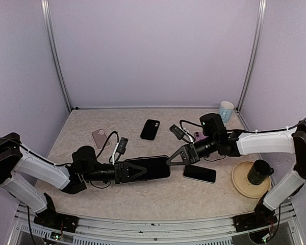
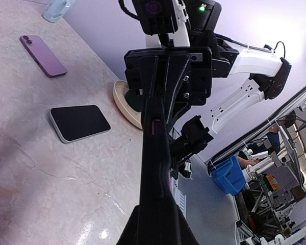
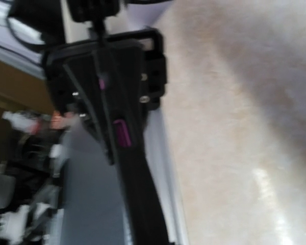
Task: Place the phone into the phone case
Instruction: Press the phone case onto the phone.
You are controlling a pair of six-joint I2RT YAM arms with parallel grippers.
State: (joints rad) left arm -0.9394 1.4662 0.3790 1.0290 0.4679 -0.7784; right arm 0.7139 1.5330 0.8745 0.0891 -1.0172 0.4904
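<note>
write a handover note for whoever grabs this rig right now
Left claw: shut on the flat black phone-shaped slab, centre front.
Right claw: shut on that slab's right end.
A purple button shows on its edge, so this is likely a phone inside a black case; full seating cannot be told.
A dark-screened silver-edged phone lies face up beside it, and a purple phone lies further back.
Left: probably check the corners, then set it down.

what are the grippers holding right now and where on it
Both grip the same black phone. The left gripper is shut on the end nearer its own arm, and the right gripper pinches the opposite end.
</note>
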